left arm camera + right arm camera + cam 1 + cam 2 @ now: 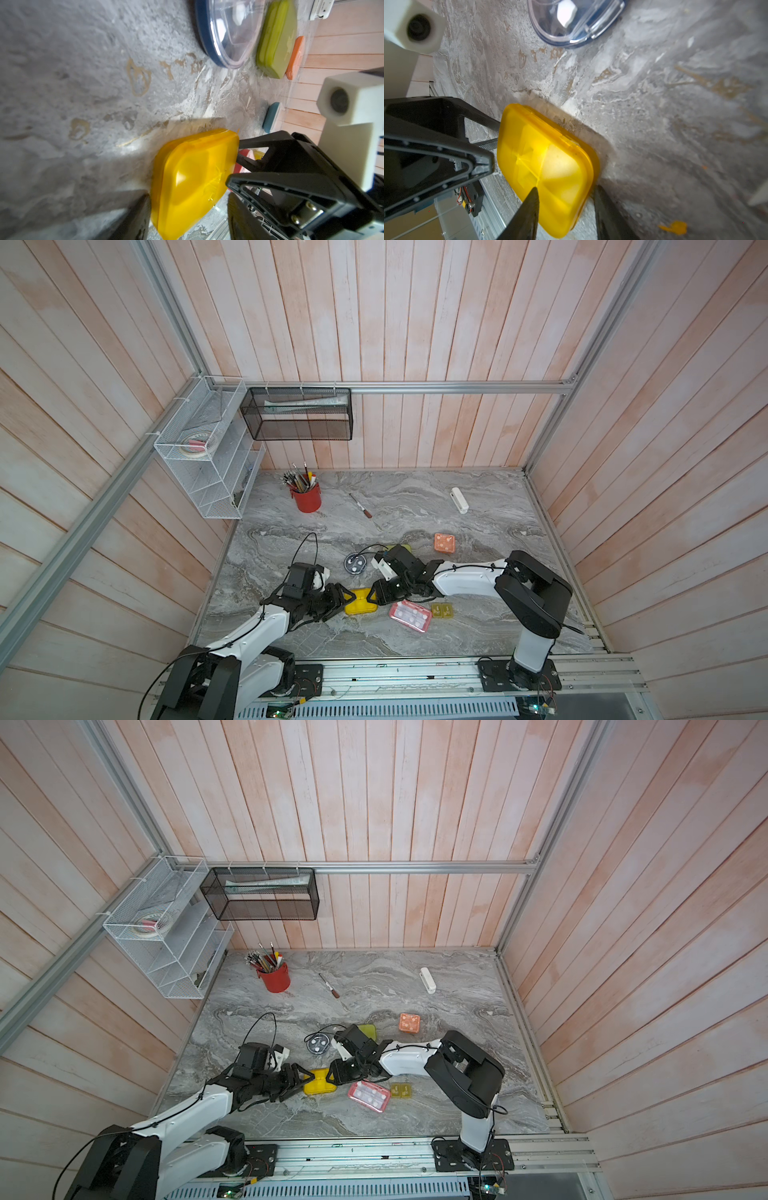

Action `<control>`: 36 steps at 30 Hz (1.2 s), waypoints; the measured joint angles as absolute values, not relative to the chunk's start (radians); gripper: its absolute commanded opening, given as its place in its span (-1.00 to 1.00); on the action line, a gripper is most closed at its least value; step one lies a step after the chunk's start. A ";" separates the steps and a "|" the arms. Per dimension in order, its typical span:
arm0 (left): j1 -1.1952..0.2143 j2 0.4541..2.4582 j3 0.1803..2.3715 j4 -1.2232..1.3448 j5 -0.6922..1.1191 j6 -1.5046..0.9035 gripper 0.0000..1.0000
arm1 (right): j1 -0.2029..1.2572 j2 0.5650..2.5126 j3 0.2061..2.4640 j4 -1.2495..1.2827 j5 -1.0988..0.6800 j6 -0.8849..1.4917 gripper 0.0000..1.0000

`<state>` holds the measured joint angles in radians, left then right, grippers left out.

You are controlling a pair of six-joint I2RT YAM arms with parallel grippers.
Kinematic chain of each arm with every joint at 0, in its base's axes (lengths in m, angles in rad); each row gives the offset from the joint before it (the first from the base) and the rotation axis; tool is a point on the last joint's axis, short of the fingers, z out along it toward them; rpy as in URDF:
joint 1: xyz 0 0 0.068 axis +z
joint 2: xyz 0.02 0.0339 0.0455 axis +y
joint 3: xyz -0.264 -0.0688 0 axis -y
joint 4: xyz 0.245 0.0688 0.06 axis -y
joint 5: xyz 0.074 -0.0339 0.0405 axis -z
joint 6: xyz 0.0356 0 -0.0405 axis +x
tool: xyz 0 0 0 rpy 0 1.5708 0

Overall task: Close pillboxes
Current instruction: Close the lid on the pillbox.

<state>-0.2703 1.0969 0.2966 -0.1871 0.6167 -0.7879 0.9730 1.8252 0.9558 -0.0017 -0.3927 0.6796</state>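
Evenly does it: left gripper point(348, 603) at nine o'clock of the yellow pillbox point(361, 605), right gripper point(371, 598) at three, each with jaws apart, should squeeze the lid shut without skidding.

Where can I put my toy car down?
The marble table is bare along the back between the small tool and the white bar, and in front of the pink pillbox by the rail. It's crowded mid-table, where the left gripper and right gripper meet at the yellow pillbox.

Glossy translucent yellow plastic pillbox point(546, 166), matt marble-look tabletop point(654, 93), whitewashed wooden plank walls point(415, 323)
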 measured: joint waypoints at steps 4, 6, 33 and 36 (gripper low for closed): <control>-0.278 1.114 0.308 -0.187 0.605 -0.785 0.21 | 0.973 1.828 0.960 -0.007 -0.390 0.680 -0.14; -0.283 1.122 0.315 -0.189 0.596 -0.781 0.18 | 0.973 1.828 0.961 -0.010 -0.389 0.680 -0.14; -0.385 1.229 0.414 -0.209 0.405 -0.739 -0.02 | 0.968 1.827 0.983 -0.062 -0.360 0.676 -0.17; -0.386 1.236 0.418 -0.209 0.402 -0.736 -0.02 | 0.968 1.827 0.983 -0.064 -0.360 0.675 -0.16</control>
<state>-0.3859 1.2358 0.4179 -0.2089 0.4019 -0.7361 0.9680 1.8271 0.9829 -0.0635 -0.3595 0.6754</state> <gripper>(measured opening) 0.492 0.419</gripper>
